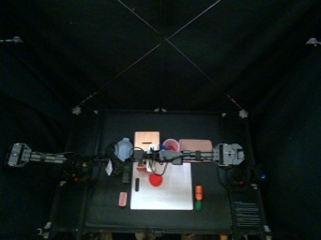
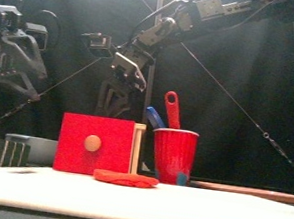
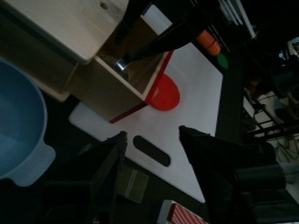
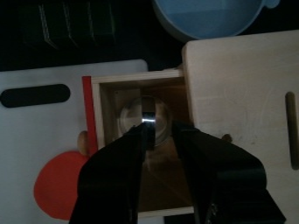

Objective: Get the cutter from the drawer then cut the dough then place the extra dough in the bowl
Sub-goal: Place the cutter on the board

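At the back of the table we find the wooden box (image 1: 148, 139) with its drawer (image 2: 82, 134) pulled out over the white board (image 2: 138, 203), red front facing forward. Inside the open drawer lies the metal cutter (image 4: 146, 112); we note it is not lifted out.

The right arm reaches in from the right, past the middle, and points down into the drawer. The right gripper (image 4: 163, 131) has its jaws apart, with the tips right at the cutter. We cannot tell whether either tip touches the metal.

The left arm reaches in from the left toward the middle. The left gripper (image 3: 152, 136) also has its jaws apart with nothing between them. It is above the left edge of the board, just beside the bowl (image 3: 14, 122).

We record the red dough (image 2: 125, 178) as a flat disc lying on the board, just in front of the drawer front. The blue-grey bowl stands off the board, just to the left of the box.

To the right of the box stands a red cup (image 2: 174, 155) holding a blue knife (image 2: 153, 115) and a red knife (image 2: 171, 107), both upright. A pink tray (image 1: 196, 145) lies further to the right, behind the board.
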Tool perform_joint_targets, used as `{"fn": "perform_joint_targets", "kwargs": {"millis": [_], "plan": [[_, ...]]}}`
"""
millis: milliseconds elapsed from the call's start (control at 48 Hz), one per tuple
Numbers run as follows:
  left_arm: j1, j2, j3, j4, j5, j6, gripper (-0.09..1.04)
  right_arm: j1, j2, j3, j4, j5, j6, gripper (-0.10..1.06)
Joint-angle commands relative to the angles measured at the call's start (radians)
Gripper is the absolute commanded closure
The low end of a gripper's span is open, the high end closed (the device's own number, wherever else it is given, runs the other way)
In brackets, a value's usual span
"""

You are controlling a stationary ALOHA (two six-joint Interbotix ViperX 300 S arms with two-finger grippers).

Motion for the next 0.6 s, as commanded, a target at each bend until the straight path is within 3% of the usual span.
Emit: {"fn": "perform_joint_targets", "kwargs": {"millis": [21, 604], "plan": [[0.0, 0.0, -0.011, -0.002, -0.008, 0.0, 0.07, 0.0, -0.029, -0.023, 0.003, -0.002, 0.0, 0.26], [0.0, 0.0, -0.011, -0.002, -0.008, 0.0, 0.07, 0.0, -0.008, -0.018, 0.014, -0.002, -0.006, 0.26]]}}
